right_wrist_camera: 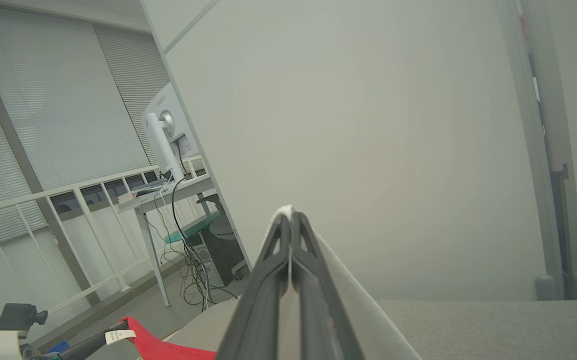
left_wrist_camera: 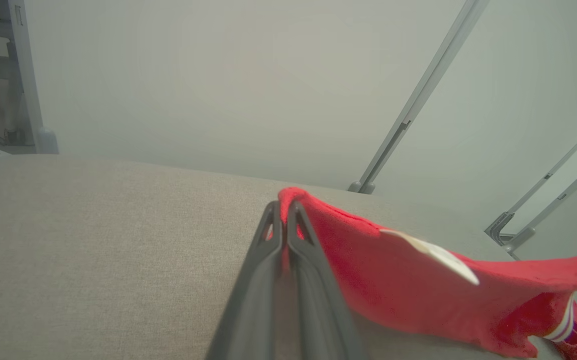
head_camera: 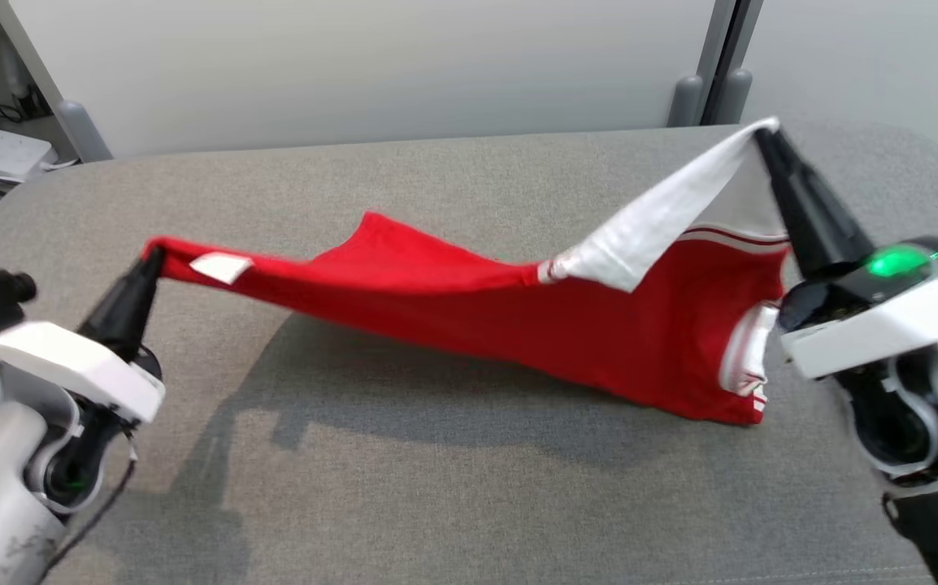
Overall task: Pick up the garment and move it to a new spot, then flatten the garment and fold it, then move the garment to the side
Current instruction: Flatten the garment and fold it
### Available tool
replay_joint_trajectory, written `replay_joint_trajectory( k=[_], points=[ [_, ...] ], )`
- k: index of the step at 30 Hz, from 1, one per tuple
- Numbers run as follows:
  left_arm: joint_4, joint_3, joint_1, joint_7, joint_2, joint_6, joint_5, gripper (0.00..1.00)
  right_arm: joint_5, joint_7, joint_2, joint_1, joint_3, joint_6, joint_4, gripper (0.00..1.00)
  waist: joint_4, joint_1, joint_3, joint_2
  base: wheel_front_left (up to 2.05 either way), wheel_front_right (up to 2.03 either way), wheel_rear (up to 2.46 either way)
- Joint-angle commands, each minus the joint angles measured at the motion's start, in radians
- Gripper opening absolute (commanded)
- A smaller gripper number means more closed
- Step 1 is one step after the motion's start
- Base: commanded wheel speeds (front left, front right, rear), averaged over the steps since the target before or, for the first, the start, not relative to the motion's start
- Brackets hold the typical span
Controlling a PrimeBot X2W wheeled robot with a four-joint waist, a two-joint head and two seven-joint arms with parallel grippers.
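Head view: the red-and-white garment [head_camera: 518, 317] is held stretched above the grey tabletop [head_camera: 436, 487], with its near right hem apparently resting on it. The left hand [head_camera: 152, 258] is closed on the red corner; the right hand [head_camera: 762, 138] is clamped on the white corner, held higher.
Left wrist view: red cloth is pinched beside a white label [left_wrist_camera: 433, 255].
Right wrist view: white fabric is pinched.

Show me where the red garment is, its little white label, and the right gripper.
red garment [head_camera: 518, 325], head view, on the middle of its red body.
white label [head_camera: 221, 266], head view, on the label's centre.
right gripper [head_camera: 764, 136], head view, at its tips, shut on the white hem.
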State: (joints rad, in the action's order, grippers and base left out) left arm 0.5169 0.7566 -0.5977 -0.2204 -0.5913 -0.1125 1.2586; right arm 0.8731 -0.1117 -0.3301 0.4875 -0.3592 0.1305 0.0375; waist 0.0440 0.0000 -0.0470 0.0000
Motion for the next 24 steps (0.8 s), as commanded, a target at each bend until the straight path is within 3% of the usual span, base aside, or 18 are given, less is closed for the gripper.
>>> replay_joint_trajectory(
  k=[1,8,14,21,24],
  points=[
    [-0.042,-0.059,-0.044,-0.016,-0.062,0.017,0.000,0.00,0.002,-0.001,-0.017,0.005,0.011,0.000,-0.062,0.00,-0.003,0.0000,0.008,0.0000,0.00,0.00,0.00],
    [-0.307,-0.119,-0.035,-0.015,-0.127,0.145,0.014,0.00,-0.024,0.070,0.024,0.024,0.074,0.000,-0.199,0.00,-0.020,0.0000,0.038,0.0000,0.00,0.00,0.00],
    [-0.365,-0.108,-0.008,0.004,-0.122,0.222,0.016,0.00,-0.062,0.081,0.116,0.064,0.074,0.000,-0.100,0.00,-0.051,0.0000,0.013,0.0000,0.00,0.00,0.00],
    [-0.210,-0.027,0.083,0.025,-0.004,0.155,0.059,0.00,-0.069,0.118,0.173,0.031,-0.018,0.000,0.133,0.00,-0.067,0.0000,-0.029,0.0000,0.00,0.00,0.00],
    [-0.146,0.013,0.065,0.111,0.006,0.113,0.073,0.00,-0.044,0.203,0.163,0.034,-0.053,0.000,0.196,0.00,-0.067,0.0000,-0.036,0.0000,0.00,0.00,0.00]
  ],
)
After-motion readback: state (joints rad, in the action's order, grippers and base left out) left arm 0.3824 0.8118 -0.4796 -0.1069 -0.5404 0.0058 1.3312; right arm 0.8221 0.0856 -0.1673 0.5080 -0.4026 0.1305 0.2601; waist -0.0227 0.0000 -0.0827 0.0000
